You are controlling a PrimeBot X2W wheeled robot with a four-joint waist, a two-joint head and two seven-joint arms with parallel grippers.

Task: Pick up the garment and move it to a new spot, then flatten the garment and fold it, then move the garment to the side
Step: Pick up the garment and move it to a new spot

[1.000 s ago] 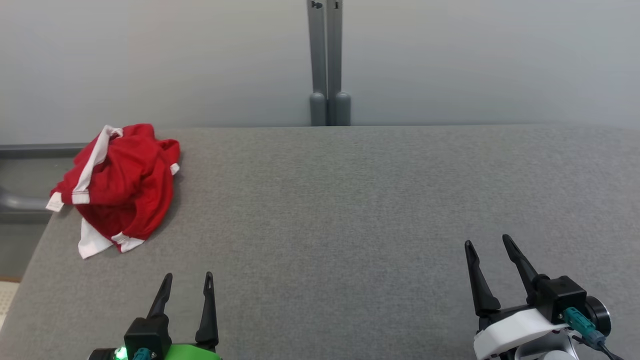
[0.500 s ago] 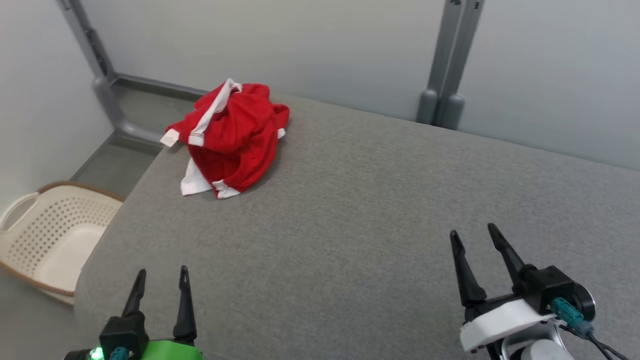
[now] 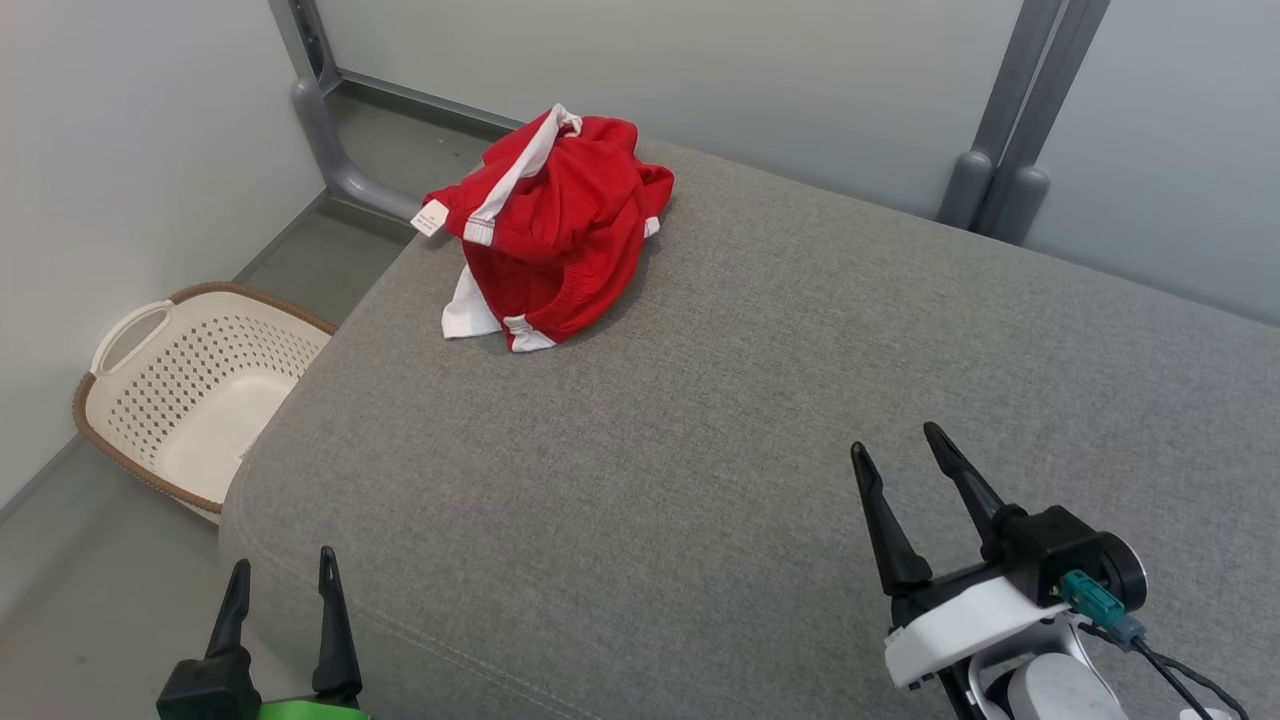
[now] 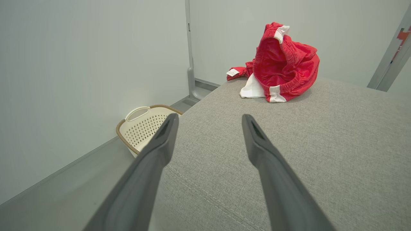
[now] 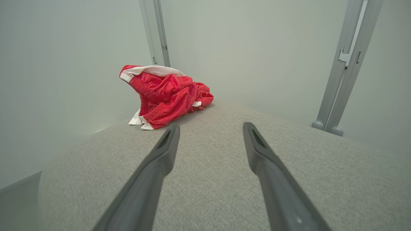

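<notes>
Both finger pairs apart, empty: left gripper (image 3: pixel 282 557), right gripper (image 3: pixel 893 437); camera swung left, garment (image 3: pixel 560 220) unmoved, basket (image 3: pixel 190 390) revealed.

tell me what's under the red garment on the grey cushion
The garment lies bunched on the grey cushion, near its far left corner. The patch right beneath the heap is covered by cloth, so anything tucked there cannot be seen.

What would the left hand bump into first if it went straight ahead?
The left hand would probably meet the cushion near its edge, though depth is unclear. The shorts sit off to the right.
</notes>
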